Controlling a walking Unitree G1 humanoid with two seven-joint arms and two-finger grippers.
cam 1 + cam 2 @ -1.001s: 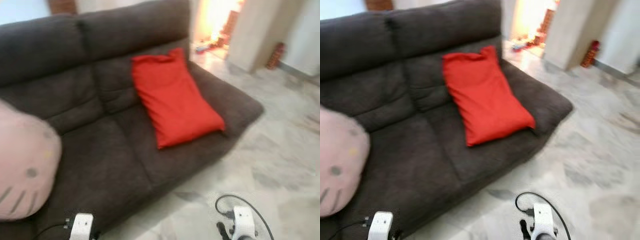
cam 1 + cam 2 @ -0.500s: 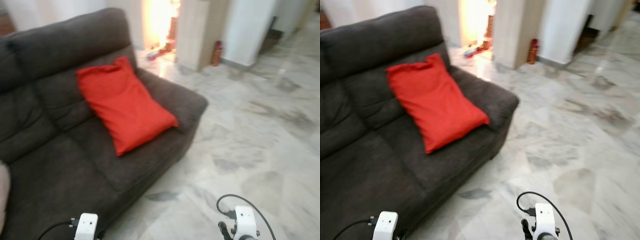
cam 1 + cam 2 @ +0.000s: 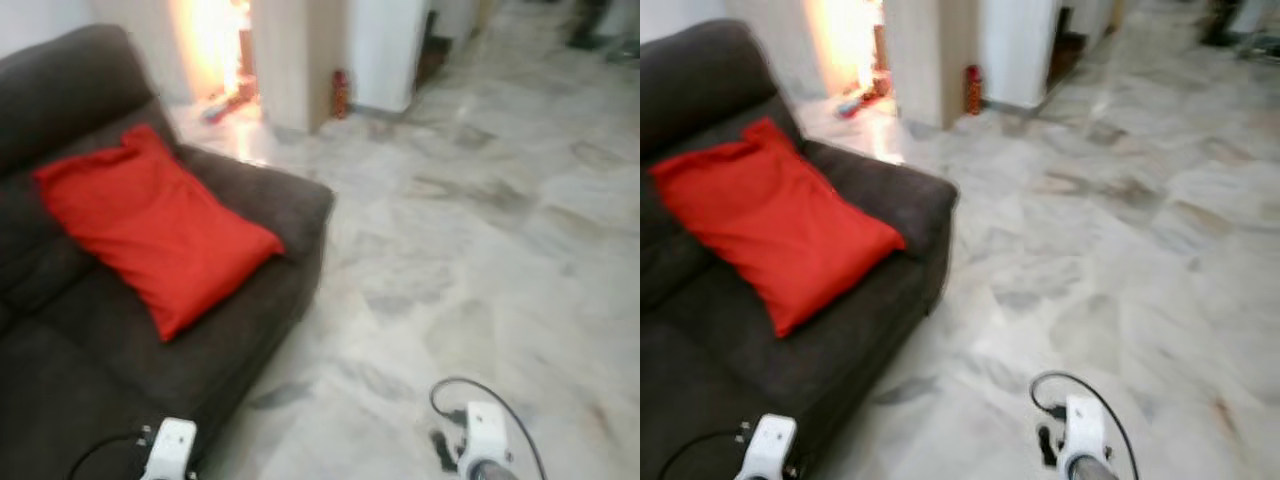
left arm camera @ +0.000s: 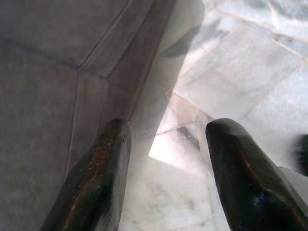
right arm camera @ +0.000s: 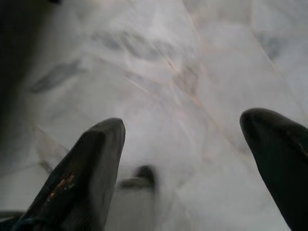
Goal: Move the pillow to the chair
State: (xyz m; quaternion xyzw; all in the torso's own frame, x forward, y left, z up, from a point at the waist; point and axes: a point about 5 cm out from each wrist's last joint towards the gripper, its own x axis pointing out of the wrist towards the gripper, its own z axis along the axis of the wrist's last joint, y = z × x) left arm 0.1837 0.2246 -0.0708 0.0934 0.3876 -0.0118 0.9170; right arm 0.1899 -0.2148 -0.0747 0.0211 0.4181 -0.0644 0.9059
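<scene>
So on the far left there's a dark brown sofa [image 3: 120, 330] taking up that whole side of the head view, and the red pillow [image 3: 150, 225] is lying on its seat, tilted up a bit against the backrest, with one corner reaching toward the sofa's right arm. Nothing is touching the pillow, both arms are well away from it. Down at the bottom edge the left arm [image 3: 170, 452] pokes in, silver-white with a black cable, right in front of the sofa's front edge. Its wrist cam shows the left gripper [image 4: 166, 144] with its two black fingers [image 4: 103, 163] spread apart and nothing between them, hanging over the spot where the sofa's base meets the floor. Moving right, it's all pale marble floor [image 3: 480, 220] with grey veining, kinda blurry. Further back there's a very bright doorway and a pale pillar with a small red cylinder-shaped thing [image 3: 340, 93] standing at its foot, can't tell what it is. Bottom right is the right arm [image 3: 483, 445] with a looped cable, and the right gripper [image 5: 185, 144] is spread wide, empty, just over bare marble.
</scene>
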